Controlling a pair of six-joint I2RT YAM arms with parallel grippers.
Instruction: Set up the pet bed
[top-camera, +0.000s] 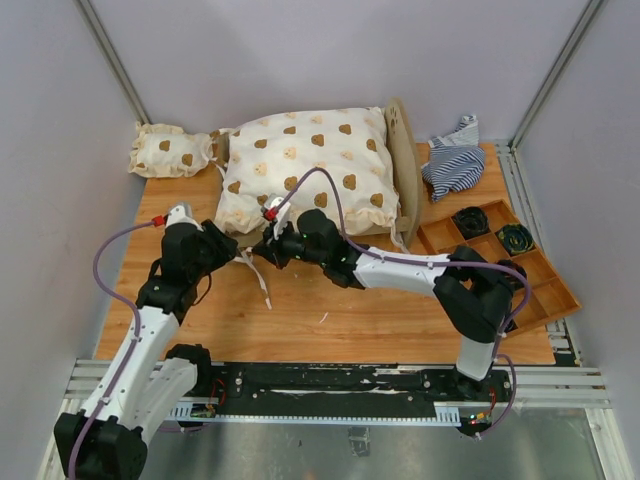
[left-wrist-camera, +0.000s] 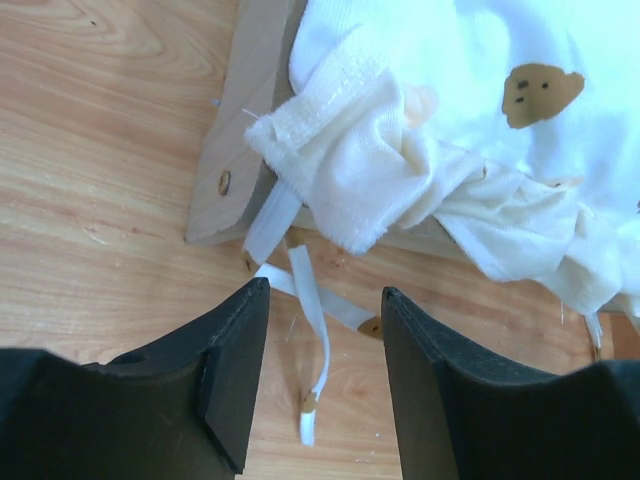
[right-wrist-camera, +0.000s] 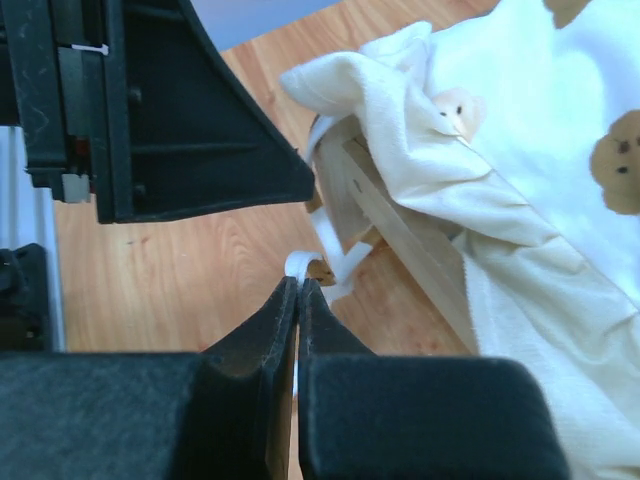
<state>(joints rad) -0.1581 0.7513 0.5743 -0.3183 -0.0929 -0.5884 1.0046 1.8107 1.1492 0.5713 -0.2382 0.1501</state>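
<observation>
— Black fingers of the right gripper (right-wrist-camera: 299, 290) are pressed together, pinching a white ribbon tie (right-wrist-camera: 297, 262) at their tips.
— And the left gripper (left-wrist-camera: 325, 300)?
— Spread and holding nothing, poised over the same tie where it trails on the wooden table (top-camera: 300, 320).
— Where's the light-wood-framed pet bed (top-camera: 403, 160)?
— Mid-table, under a cream bear-print cushion (top-camera: 305, 165), with its long axis running left to right. Its near-left corner lies just beyond both grippers. I'd judge the left must catch the loose end.
</observation>
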